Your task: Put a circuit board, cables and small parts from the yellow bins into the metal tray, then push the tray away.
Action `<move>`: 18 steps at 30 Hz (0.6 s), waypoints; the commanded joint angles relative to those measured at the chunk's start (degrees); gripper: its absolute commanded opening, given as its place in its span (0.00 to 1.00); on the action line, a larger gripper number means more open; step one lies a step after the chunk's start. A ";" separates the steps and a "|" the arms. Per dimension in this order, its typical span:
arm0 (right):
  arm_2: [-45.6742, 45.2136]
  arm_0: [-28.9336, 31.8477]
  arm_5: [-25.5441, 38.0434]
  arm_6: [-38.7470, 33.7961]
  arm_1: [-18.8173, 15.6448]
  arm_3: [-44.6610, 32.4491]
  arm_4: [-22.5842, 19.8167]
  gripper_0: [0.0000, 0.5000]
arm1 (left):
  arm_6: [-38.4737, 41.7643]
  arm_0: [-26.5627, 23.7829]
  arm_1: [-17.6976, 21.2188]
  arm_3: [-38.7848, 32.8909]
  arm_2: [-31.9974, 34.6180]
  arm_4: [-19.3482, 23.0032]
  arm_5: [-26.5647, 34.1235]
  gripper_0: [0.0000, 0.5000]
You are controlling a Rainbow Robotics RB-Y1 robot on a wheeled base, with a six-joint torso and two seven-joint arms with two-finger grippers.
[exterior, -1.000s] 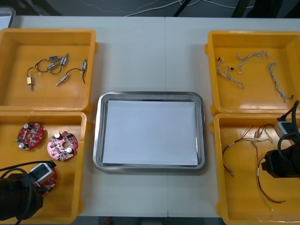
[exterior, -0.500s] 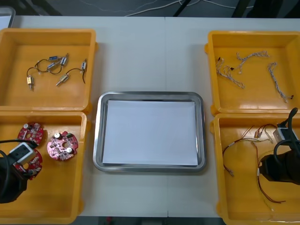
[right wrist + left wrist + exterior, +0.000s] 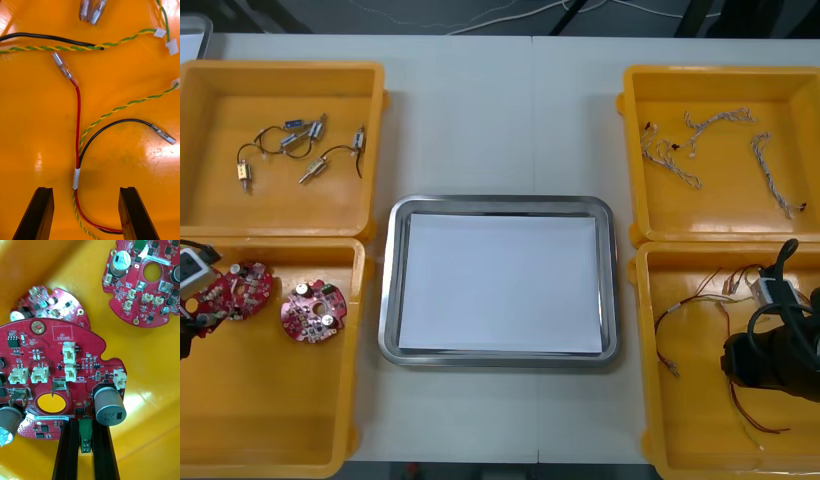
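The left gripper (image 3: 85,424) is clamping its fingers almost together on a green connector (image 3: 84,435) at the rim of a board (image 3: 48,363), with only the connector's width between them. The board is standing out flat beyond the fingertips, parts side toward the wrist camera. It is partly covering a second board (image 3: 60,307) lying in the bin beneath, and a third board (image 3: 144,281) is lying apart from both.

The front view is placing all this at the left edge of the near left bin (image 3: 280,400), with the held board overlapping the second one; the grip itself is hidden there.

The right gripper (image 3: 86,195) is holding its fingers wide apart and gripping nothing. It is hovering over the cables (image 3: 77,112) on the floor of the near right bin (image 3: 700,420). A white sleeve (image 3: 76,178) binding the red and black leads is lying between the fingers, nearer one than the other; whether the tips are touching the floor cannot be told. In the front view the arm is covering those fingers.

The tray (image 3: 498,204) is lying between the bins, white inside.
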 commanded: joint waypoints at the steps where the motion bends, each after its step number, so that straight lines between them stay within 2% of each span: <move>1: 0.64 1.56 -1.98 2.13 1.95 1.52 0.55 1.00 | 10.71 -5.46 5.61 -2.06 -1.09 1.30 4.06 0.00; 11: 1.07 2.17 -2.16 2.40 3.62 1.88 2.39 1.00 | 30.84 -14.60 9.83 -3.20 -8.56 3.23 11.76 0.00; 18: 2.13 2.43 -2.16 1.87 3.88 1.88 3.80 1.00 | 45.43 -19.00 11.68 -5.57 -17.08 3.94 11.76 0.00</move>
